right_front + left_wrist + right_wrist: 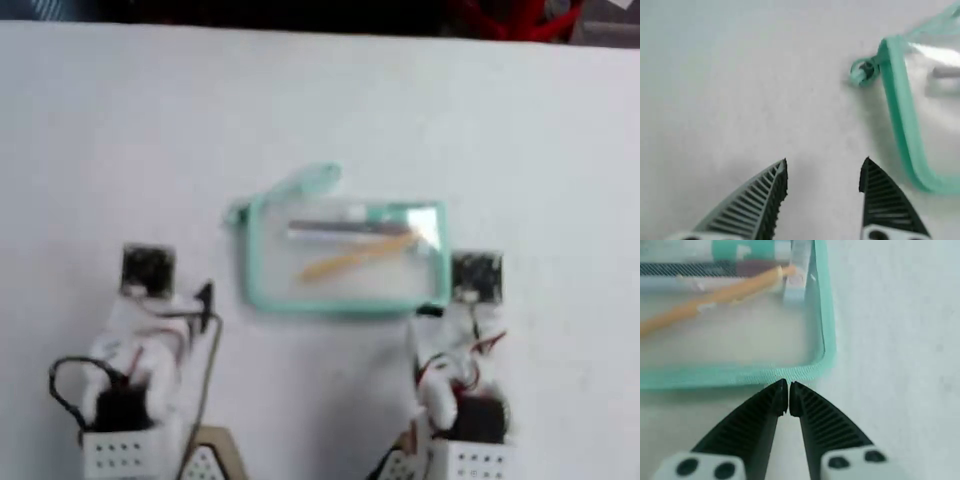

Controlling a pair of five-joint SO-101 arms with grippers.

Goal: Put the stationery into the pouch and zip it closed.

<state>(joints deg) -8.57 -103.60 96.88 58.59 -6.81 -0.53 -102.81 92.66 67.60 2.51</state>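
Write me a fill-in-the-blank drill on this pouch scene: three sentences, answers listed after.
1. The orange pencil lies ___ the pouch.
2. The left gripper, over bare table, has its jaws ___.
3. The right gripper, at the pouch's edge, has its jaws ___.
Missing words: inside; open; shut.

White-and-black left arm at lower left of high view; left grey-and-black ribbed gripper spread wide. White-and-black right arm at lower right; right black ribbed gripper pressed together.
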